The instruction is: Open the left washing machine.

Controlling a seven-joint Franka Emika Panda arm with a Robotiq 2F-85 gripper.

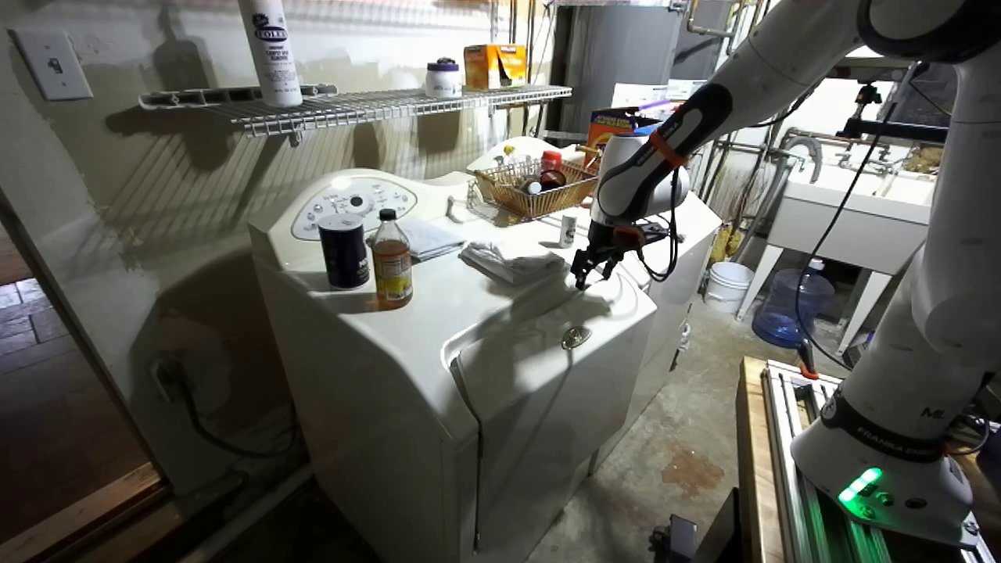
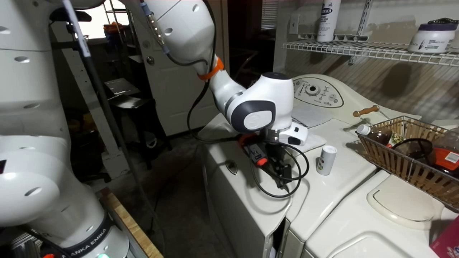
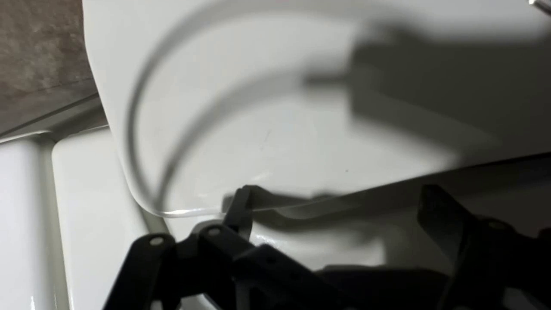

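Two fingers (image 3: 240,210) spread wide, the gripper (image 3: 338,190) hung by the door (image 3: 275,125) of the left washing machine (image 1: 418,352); hooking behind the door's edge and pulling gently seemed wisest

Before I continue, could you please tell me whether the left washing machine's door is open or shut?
Slightly open: in an exterior view, a dark gap separates the door from the machine's body.

Wrist view: gripper (image 3: 336,206) cut off at bottom; cannot tell whether fingertip (image 3: 241,209) left of centre touches door panel (image 3: 275,133). Metallic piece (image 3: 542,6), upper right corner: cropped, unclear. In exterior view, left washing machine (image 1: 375,407) cut off at bottom; control panel (image 1: 383,199) print too small to read. In exterior view, basket (image 2: 394,165) cropped by right edge.
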